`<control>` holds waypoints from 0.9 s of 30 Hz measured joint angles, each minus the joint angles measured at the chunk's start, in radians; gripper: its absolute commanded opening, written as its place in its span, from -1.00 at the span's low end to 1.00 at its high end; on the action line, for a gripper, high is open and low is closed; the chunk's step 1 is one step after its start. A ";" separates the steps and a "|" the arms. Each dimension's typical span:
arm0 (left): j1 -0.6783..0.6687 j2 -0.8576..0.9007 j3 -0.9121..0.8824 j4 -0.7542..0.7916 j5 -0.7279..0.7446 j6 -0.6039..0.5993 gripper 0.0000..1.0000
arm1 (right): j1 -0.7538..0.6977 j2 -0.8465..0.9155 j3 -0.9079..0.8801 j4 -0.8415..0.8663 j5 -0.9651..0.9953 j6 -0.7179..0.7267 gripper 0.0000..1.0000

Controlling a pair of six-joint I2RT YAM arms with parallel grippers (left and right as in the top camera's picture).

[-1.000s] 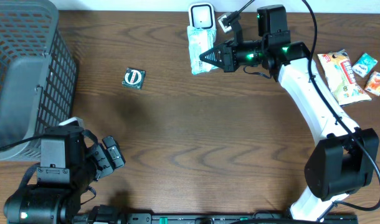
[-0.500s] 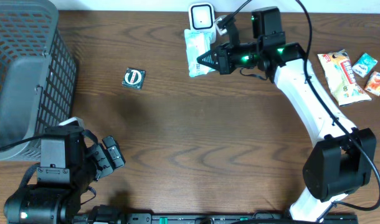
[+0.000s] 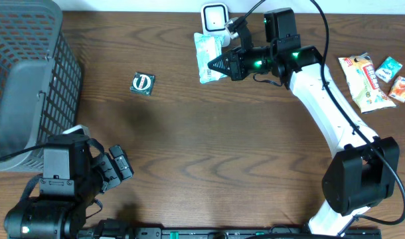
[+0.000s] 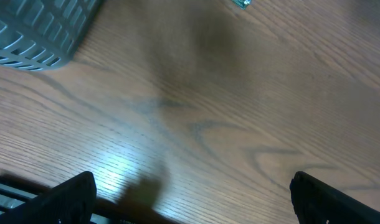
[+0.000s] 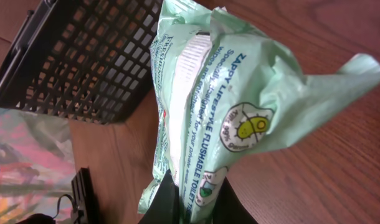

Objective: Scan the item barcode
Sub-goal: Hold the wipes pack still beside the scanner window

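Note:
A pale green wipes packet (image 3: pixel 206 56) hangs at the back of the table, just below and left of the white barcode scanner (image 3: pixel 214 16). My right gripper (image 3: pixel 221 64) is shut on the packet's lower edge. Through the right wrist camera the packet (image 5: pixel 221 106) fills the frame, pinched between the two dark fingers (image 5: pixel 168 199) at the bottom, with blue print on its face. My left gripper (image 4: pixel 190 202) rests at the near left corner, open, nothing between its fingers (image 4: pixel 68 199).
A grey mesh basket (image 3: pixel 26 79) stands at the far left. A small dark square packet (image 3: pixel 143 83) lies on the wood left of centre. Several snack packets (image 3: pixel 372 79) lie at the right edge.
My right gripper has carried the green packet slightly left and forward, away from the scanner. The left arm has stayed still.

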 measured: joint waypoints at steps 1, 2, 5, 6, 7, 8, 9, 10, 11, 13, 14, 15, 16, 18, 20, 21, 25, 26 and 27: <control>0.000 0.000 0.000 0.000 0.000 0.000 0.95 | 0.000 0.000 0.000 0.000 0.000 0.000 -0.98; 0.000 0.000 0.000 0.000 0.000 0.000 0.95 | 0.000 0.000 0.000 -0.002 0.002 0.000 -0.98; 0.000 0.000 0.000 0.000 0.000 0.000 0.96 | 0.000 0.000 0.000 -0.021 0.022 0.000 -0.98; 0.000 0.000 0.000 0.000 0.000 0.000 0.96 | 0.000 0.000 0.000 -0.029 0.034 -0.001 -0.98; 0.000 0.000 0.000 0.000 0.000 0.000 0.95 | 0.000 0.000 0.000 -0.035 0.042 -0.001 -0.98; 0.000 0.000 0.000 0.000 0.000 0.000 0.96 | 0.000 0.000 0.000 -0.044 0.051 -0.002 -0.98; 0.000 0.000 0.000 0.000 0.000 0.000 0.95 | 0.000 0.000 0.000 -0.053 0.063 -0.003 -0.98; 0.000 0.000 0.000 0.000 0.000 0.000 0.95 | 0.000 0.000 0.000 -0.059 0.071 -0.003 -0.98; 0.000 0.000 0.000 0.000 0.000 0.000 0.96 | 0.000 0.000 0.000 -0.063 0.080 -0.003 -0.98; 0.000 0.000 0.000 0.000 0.000 0.000 0.96 | 0.000 0.000 0.000 -0.063 0.090 -0.003 -0.98; 0.000 0.000 0.000 0.000 0.000 0.000 0.96 | 0.000 0.000 0.000 -0.063 0.092 -0.003 -0.98; 0.000 0.000 0.000 0.000 0.000 0.000 0.96 | 0.000 0.000 0.000 -0.063 0.095 -0.003 -0.98; 0.000 0.000 0.000 0.000 0.000 0.000 0.95 | 0.000 0.000 0.000 -0.063 0.098 -0.004 -0.98; 0.000 0.000 0.000 0.000 0.000 0.000 0.95 | 0.000 0.000 0.000 -0.063 0.102 -0.005 -0.98; 0.000 0.000 0.000 0.000 0.000 0.000 0.95 | 0.000 0.000 0.000 -0.063 0.105 -0.007 -0.97; 0.000 0.000 0.000 0.000 0.000 0.000 0.96 | 0.000 0.000 0.000 -0.063 0.107 -0.007 -0.98; 0.000 0.000 0.000 0.000 0.000 0.000 0.96 | 0.000 0.000 0.000 -0.066 0.112 -0.007 -0.98; 0.000 0.000 0.000 0.000 0.000 0.000 0.96 | 0.000 0.000 0.000 -0.067 0.113 -0.007 -0.98; 0.000 0.000 0.000 0.000 0.000 0.000 0.96 | 0.000 0.000 0.000 -0.067 0.113 -0.007 -0.98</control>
